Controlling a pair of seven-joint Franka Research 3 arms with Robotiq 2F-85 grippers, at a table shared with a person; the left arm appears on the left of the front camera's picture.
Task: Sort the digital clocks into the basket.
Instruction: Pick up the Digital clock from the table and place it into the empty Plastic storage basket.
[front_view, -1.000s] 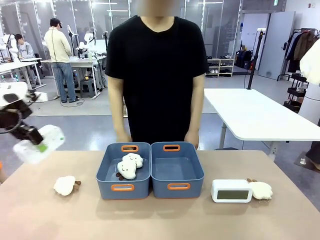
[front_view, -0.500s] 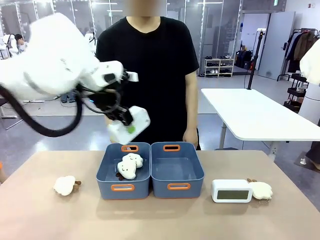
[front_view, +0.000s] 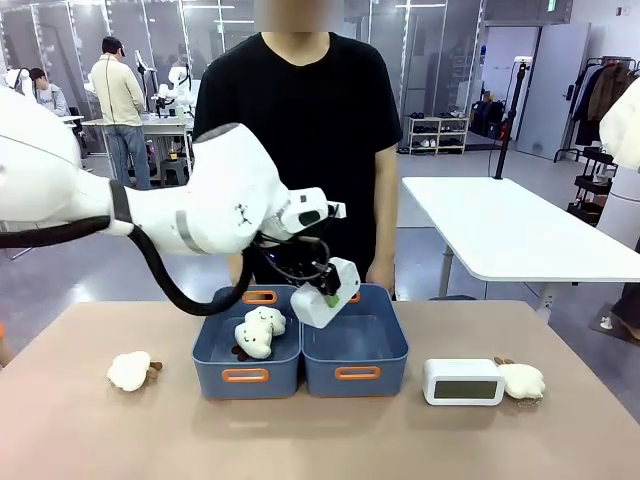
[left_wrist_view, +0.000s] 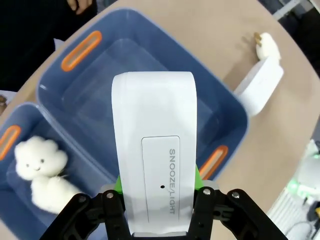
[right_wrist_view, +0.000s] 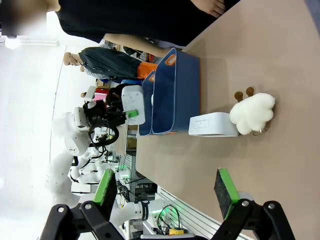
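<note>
left pincer (left_wrist_view: 159, 182) clamps smooth white plastic clock (left_wrist_view: 152, 125) above blue-grey rounded basket (left_wrist_view: 82, 100); right pincer (right_wrist_view: 167, 187) spread, empty.

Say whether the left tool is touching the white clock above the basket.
Touching: left wrist view shows the left tool clamping the clock between its pads.

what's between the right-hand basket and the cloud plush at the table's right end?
The other digital clock, right against the plush, apart from the basket. Front view.
</note>
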